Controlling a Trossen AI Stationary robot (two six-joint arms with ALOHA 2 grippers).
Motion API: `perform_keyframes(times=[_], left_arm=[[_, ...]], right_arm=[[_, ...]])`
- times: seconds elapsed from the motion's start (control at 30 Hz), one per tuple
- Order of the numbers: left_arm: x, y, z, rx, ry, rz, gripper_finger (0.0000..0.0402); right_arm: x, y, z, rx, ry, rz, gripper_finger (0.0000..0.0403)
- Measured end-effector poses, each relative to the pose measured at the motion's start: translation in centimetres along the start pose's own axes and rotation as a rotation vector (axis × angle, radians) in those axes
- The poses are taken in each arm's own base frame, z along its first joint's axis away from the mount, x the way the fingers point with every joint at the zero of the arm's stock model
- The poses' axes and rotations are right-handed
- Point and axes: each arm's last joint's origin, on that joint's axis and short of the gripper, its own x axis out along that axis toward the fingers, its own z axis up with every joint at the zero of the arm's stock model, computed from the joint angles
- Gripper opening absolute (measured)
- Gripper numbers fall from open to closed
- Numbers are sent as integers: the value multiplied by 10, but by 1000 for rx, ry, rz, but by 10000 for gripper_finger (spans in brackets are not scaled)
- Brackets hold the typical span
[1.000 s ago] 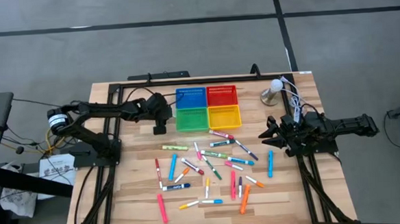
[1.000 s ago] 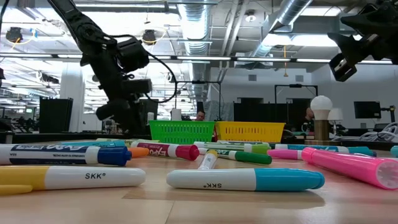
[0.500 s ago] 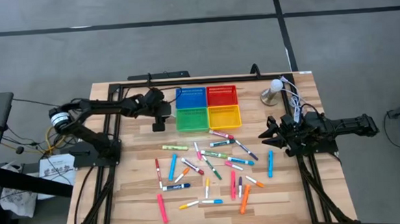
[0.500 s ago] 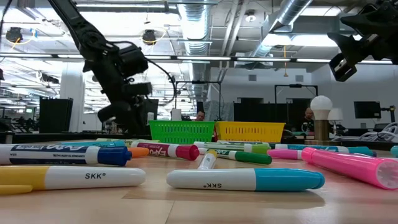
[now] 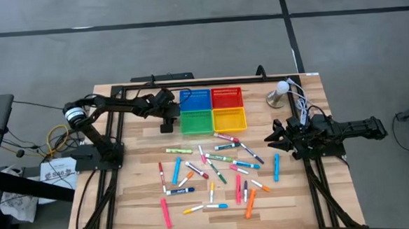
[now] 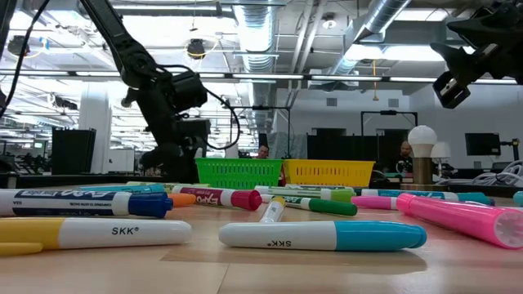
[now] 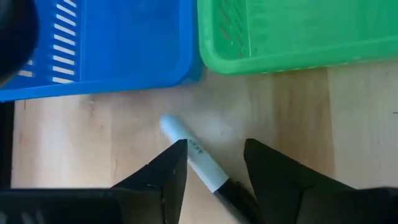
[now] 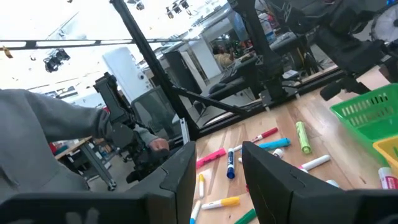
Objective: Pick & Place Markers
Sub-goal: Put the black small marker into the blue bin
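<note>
Overhead, left arm's fingers astride a marker beside blue basket.

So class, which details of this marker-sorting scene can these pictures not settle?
- Cap colour of the marker under the left end effector: left wrist view, its far end is hidden between the fingers.
- What lies inside the baskets: high view, too small.
- Blue and red baskets: low view, behind the green and yellow baskets.

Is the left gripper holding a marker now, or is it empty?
Empty. The left gripper has a white-barrelled marker with a pale blue tip between its dark fingers, not gripped but lying on bare wood beside the blue mesh basket.
</note>
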Motion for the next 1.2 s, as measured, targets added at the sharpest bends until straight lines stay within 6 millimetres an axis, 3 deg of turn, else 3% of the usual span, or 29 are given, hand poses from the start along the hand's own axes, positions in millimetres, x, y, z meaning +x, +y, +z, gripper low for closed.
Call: perform_keyframes(times=[0.43,0.87,1.03,1.2], left_arm=[[-2,11,-13,-250,18,-5,163],[-34,17,-4,-522,-58,111,163],[-33,15,-5,-717,-42,97,163],[-26,9,-12,-769,54,76,163]], right_arm=[[0,0,0,-1,0,1,120],[0,0,0,-2,0,-1,120],[0,0,0,-2,0,0,120],[0,0,0,-2,0,-1,120]])
